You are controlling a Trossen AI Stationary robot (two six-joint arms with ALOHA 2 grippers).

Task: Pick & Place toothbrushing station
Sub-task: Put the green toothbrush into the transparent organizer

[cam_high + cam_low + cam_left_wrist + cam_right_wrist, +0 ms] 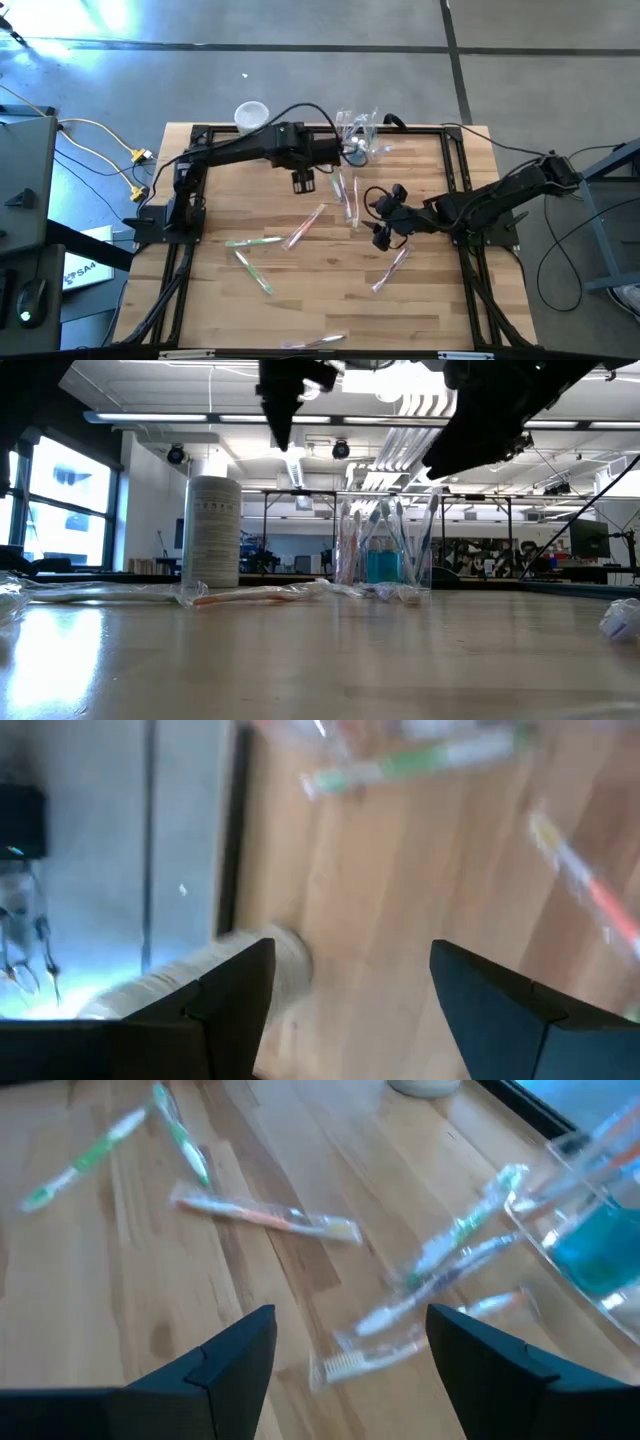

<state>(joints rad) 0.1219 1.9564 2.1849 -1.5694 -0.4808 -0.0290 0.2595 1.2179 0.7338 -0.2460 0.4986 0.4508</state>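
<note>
While both arms hang over the counter [420, 310] with nothing held, the work looks to be between pickups. The toothbrushing station [360, 135], a clear box with brushes standing in it, sits at the far edge of the counter, just beside the left gripper [304, 182], whose jaws stand apart and empty. The right gripper [385, 232], jaws likewise apart and empty, hovers near mid-counter among loose wrapped toothbrushes [306, 226]. Next, I judge, one arm must drop onto a brush lying flat and close squarely across its handle.
</note>
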